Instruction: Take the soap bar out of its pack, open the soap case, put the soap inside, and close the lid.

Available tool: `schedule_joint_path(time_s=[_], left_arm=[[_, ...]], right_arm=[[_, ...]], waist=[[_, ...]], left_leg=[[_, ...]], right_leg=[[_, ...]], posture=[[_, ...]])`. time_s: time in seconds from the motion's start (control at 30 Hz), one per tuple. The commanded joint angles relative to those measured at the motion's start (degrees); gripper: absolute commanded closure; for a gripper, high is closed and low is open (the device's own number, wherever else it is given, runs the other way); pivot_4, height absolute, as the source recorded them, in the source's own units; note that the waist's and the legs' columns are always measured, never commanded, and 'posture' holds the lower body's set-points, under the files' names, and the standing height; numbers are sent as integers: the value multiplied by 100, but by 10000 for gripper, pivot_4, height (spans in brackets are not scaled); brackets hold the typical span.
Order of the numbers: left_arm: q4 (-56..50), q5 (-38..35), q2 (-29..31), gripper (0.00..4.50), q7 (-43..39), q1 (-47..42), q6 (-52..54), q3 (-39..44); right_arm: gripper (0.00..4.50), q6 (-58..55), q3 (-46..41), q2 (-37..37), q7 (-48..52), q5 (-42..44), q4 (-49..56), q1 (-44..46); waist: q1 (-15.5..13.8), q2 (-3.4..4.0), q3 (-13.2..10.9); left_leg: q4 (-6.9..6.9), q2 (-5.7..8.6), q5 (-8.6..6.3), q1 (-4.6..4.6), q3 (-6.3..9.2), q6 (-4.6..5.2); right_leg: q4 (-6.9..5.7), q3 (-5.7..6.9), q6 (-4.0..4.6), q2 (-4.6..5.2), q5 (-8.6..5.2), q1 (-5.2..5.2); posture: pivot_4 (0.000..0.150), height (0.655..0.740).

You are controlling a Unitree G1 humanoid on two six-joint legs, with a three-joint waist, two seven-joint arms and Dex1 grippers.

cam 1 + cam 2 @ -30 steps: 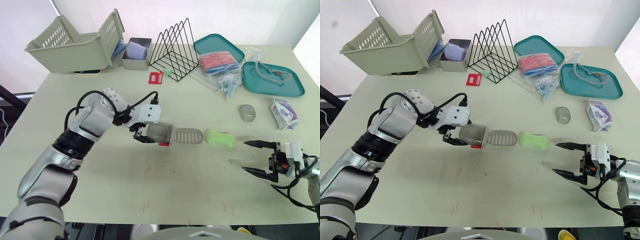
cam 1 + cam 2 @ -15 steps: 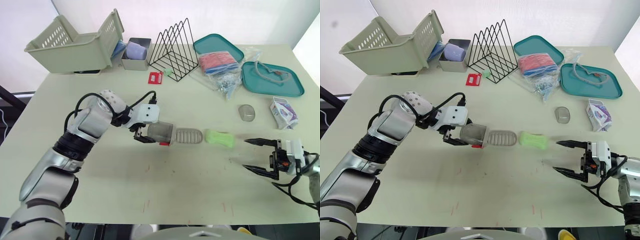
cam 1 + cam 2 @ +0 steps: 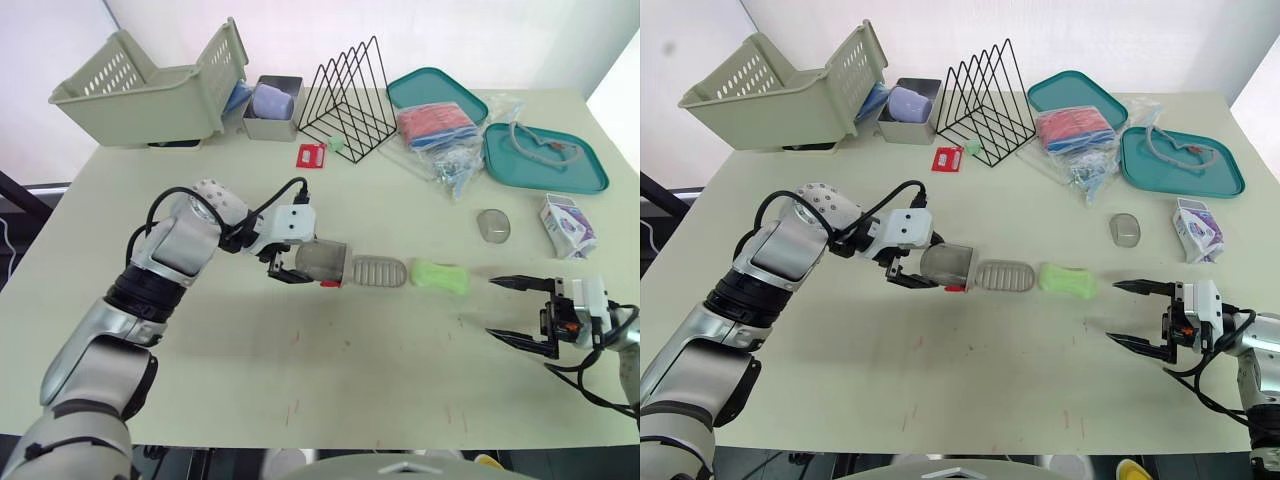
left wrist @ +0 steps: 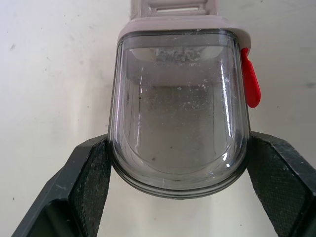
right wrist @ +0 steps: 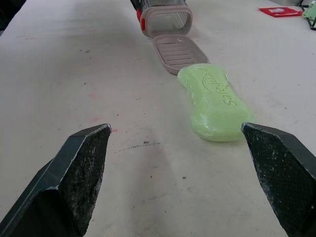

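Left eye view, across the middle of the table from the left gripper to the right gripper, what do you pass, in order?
The left gripper, shut on the clear plastic soap case shell → grey ribbed soap case tray → green soap bar → right gripper, open.

On my table (image 3: 300, 380) I see a basket (image 3: 150, 90) at the far left corner, 2 teal trays (image 3: 425, 85) (image 3: 590, 175) far right, the soap pack (image 3: 568, 225) by the right edge, and the soap (image 3: 440, 275) just beside the soap case (image 3: 378, 271) mid-surface.

Illegible embossed lettering on soap bar (image 5: 215, 101)
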State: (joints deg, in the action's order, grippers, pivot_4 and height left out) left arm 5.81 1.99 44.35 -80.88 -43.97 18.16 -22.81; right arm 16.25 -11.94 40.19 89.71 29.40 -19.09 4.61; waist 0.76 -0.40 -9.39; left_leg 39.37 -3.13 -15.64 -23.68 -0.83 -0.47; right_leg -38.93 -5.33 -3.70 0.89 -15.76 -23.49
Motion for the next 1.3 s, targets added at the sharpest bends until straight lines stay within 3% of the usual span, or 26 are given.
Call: schedule_joint_path(time_s=[0.03, 0.7, 1.3], left_arm=[[52, 37, 86, 3808, 62, -87, -237, 172], [328, 15, 207, 3808, -173, 442, -242, 50], [664, 137, 105, 3808, -24, 382, -780, 69]], right_arm=[[353, -3, -39, 95, 31, 0, 74, 8], [353, -19, -32, 96, 17, -26, 71, 55], [353, -43, -28, 123, -31, -15, 137, 5]], waist=[[0, 0, 0], [3, 1, 1], [5, 8, 5]], left_leg=[[0, 0, 0, 0, 0, 0], [0, 0, 0, 2, 0, 0], [-1, -1, 0, 7, -3, 0]], right_leg=[[0, 0, 0, 0, 0, 0], [-1, 0, 0, 0, 0, 1], [-3, -3, 0, 0, 0, 3]], posture=[[1500, 7400], [1500, 7400], [1500, 7400]])
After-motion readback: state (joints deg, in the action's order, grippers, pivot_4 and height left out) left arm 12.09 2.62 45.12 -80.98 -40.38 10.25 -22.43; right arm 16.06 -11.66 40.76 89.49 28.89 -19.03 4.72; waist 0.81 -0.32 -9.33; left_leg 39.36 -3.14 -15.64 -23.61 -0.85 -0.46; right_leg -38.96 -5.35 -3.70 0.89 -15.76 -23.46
